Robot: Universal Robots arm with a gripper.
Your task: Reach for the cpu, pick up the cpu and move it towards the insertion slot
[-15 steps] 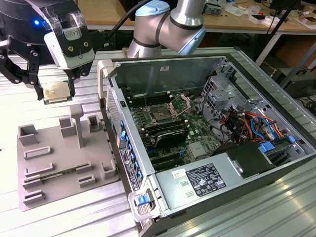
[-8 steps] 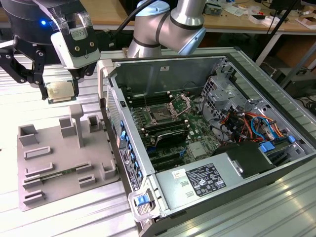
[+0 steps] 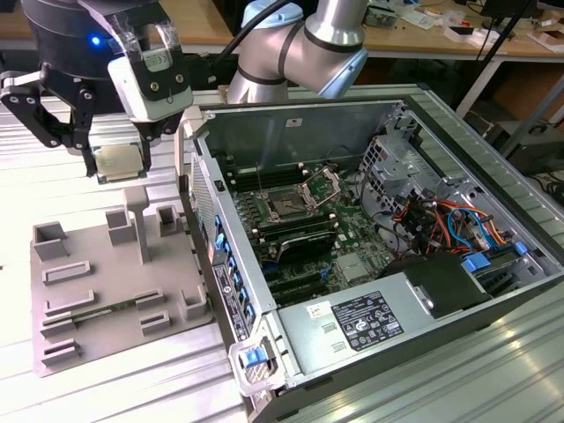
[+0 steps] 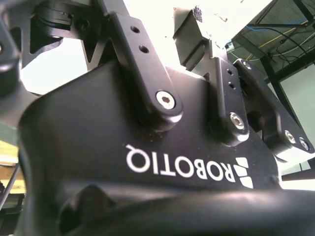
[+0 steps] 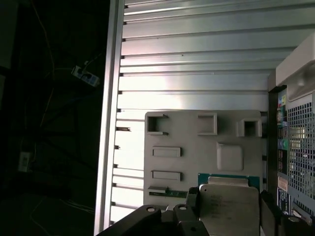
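One thing sits between your gripper's (image 3: 119,163) black fingers: the cpu (image 3: 121,161), a small flat square chip with a silvery-white metal top plate and a thin greenish rim. The fingers are clamped on its opposite edges, and you carry it level, plate up, clear of everything beneath. In the first wrist view the same chip (image 5: 229,206) lies flat just ahead of the finger links.

Directly under the gripper, with open air between, lies the grey moulded plastic tray (image 3: 88,300) with its raised rectangular frames, resting on the ribbed aluminium table (image 3: 44,176).

Beyond the gripper, towards the exterior view's right, stands the open computer case (image 3: 352,115), lying on its side with its near wall between you and the board. Farther in, past that wall, is the insertion slot (image 3: 286,207): a small square dark socket with a shiny silver frame and raised hinged plate, set amid the green circuit board (image 3: 352,220).

So the slot lies well apart from the chip, sideways towards the exterior view's right and lower than the chip's present height, inside the case.
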